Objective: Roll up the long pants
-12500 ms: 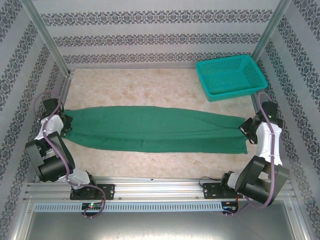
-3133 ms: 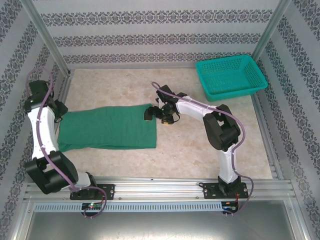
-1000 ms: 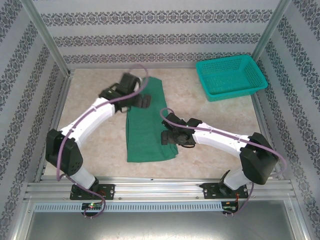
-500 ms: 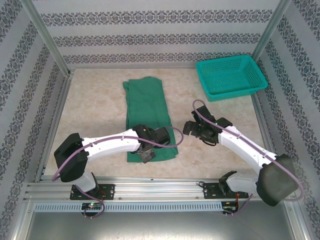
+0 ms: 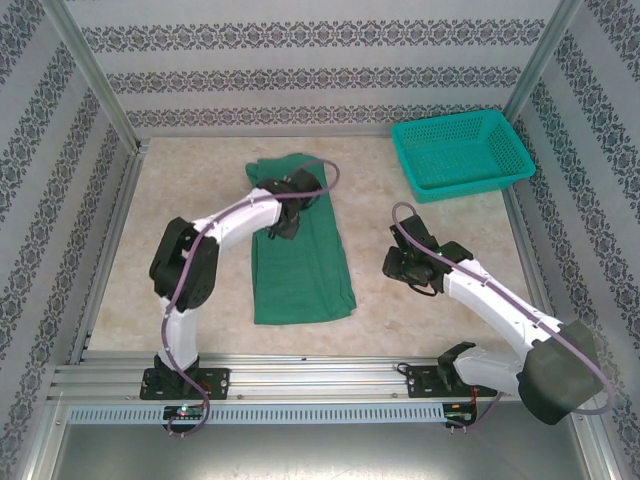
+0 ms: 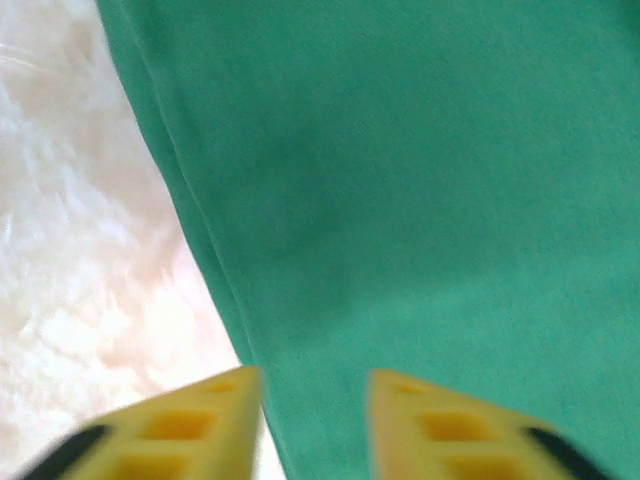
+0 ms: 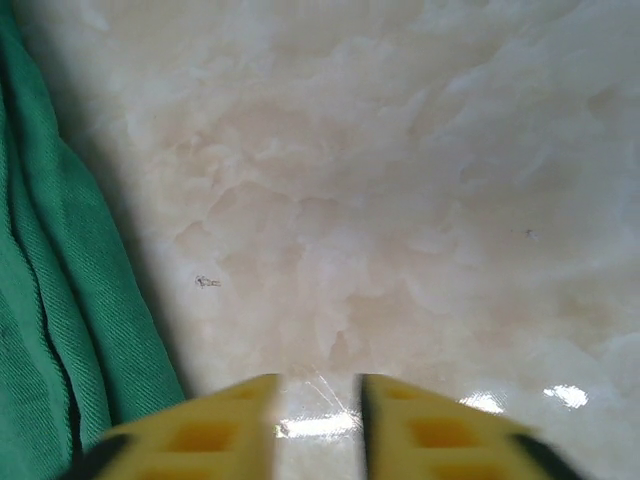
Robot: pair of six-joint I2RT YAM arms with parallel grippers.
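The long pants lie folded into a dark green strip that runs from the far middle of the table toward the near edge. My left gripper hovers over the strip's far half. In the left wrist view its yellow fingers stand a narrow gap apart above the pants, with nothing between them. My right gripper hangs over bare table to the right of the pants. Its jaws are also slightly apart and empty, and the pants' layered edge lies off to its left.
A teal mesh basket stands at the far right corner. The marbled tabletop is bounded by metal frame rails and patterned walls. The left arm arches over the table's left half.
My left gripper has swung from the left side of the table to the pants' far half. The right gripper has moved left. Both sets of jaws have widened.
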